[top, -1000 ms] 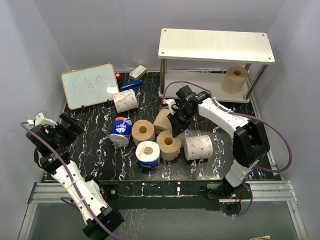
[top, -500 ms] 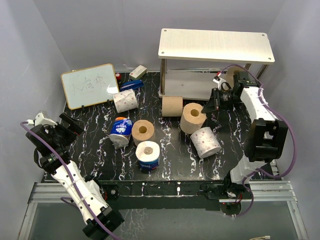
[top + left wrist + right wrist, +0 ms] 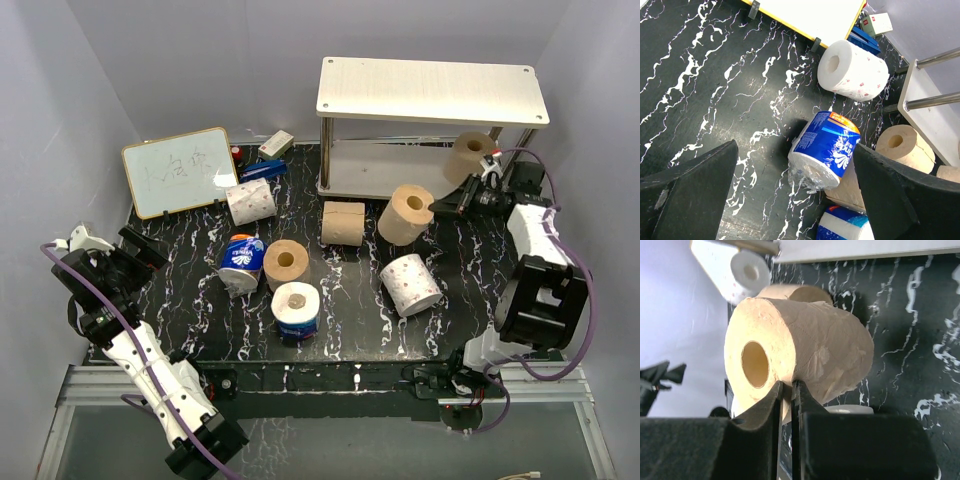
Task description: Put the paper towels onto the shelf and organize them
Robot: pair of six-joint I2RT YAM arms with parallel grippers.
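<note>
My right gripper [image 3: 437,208] is shut on the wall of a tan paper towel roll [image 3: 404,214], holding it above the table in front of the shelf [image 3: 432,90]. In the right wrist view the fingers [image 3: 771,399] pinch the roll [image 3: 810,347] beside its core. Another tan roll [image 3: 470,155] stands on the shelf's lower board. On the table lie two tan rolls [image 3: 343,223] [image 3: 286,264], two white rolls [image 3: 411,284] [image 3: 250,200], a blue-banded roll [image 3: 297,308] and a blue-wrapped roll [image 3: 241,258]. My left gripper [image 3: 138,255] is open and empty; in the left wrist view it [image 3: 795,200] faces the blue-wrapped roll [image 3: 826,147].
A small framed whiteboard [image 3: 180,170] leans at the back left, with small boxes [image 3: 272,150] to the right of it. The shelf's silver legs [image 3: 325,150] stand at the back right. Grey walls close in both sides.
My right arm has swung back and to the right, carrying the tan roll toward the shelf's lower board. The left arm has not moved.
</note>
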